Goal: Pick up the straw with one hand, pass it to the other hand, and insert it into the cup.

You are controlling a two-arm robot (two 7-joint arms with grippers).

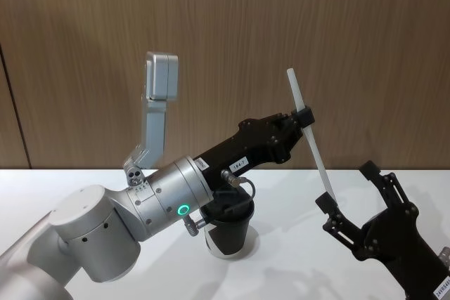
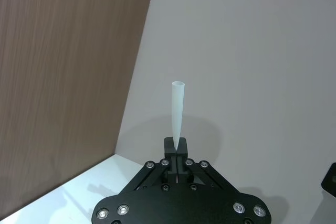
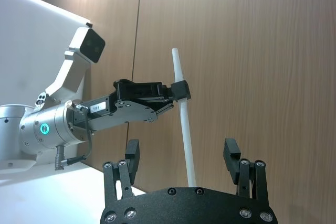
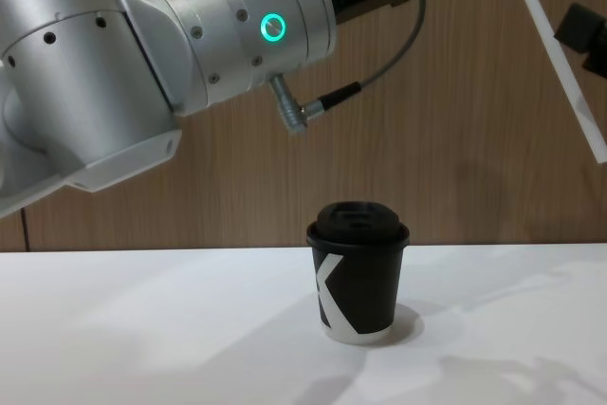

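One step remains, seemingly: left tool, centre-right, clamps the thin white straw; right tool, lower right, gapes empty; black lidded cup waits.

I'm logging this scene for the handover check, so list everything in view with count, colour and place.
Straw: one, white, held tilted in the air, to the right of the cup.
Cup: one, black with a black lid and a white K, standing on the table.
Table: one, white, under the cup.
Wall: one, brown wood panelling, behind the table.
Left arm: one, silver-grey with a green ring, reaching over the cup.
Left tool: one, black, shut on the straw's upper part.
Right tool: one, black, open, fingers either side of the straw's lower end.
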